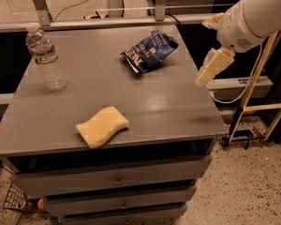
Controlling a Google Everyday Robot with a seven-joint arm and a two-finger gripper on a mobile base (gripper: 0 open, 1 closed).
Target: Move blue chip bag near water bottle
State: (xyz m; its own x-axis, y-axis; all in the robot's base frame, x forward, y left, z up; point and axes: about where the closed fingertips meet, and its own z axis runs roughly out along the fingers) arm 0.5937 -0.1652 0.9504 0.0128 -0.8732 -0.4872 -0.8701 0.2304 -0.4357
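1. Hanging just off the right edge of the grey metal table (pixel 178 111), the cream-coloured claw (pixel 214 65) sits on the end of a white arm (pixel 253 18) that enters from the upper right. It touches nothing on the table.
2. Claw opening: fully open. No object seen in its hold.
3. Crumpled dark navy foil chip bag (pixel 149 50) with white lettering lies flat at the far centre-right of the table, near the claw but apart from it.
4. Small clear ribbed plastic water bottle (pixel 47 57) with a white cap stands upright at the far left, well apart from the chip bag.
5. Pale yellow wavy sponge (pixel 102 125) lies near the front edge, left of centre.
6. Grey drawers (pixel 117 182) are stacked under the tabletop.
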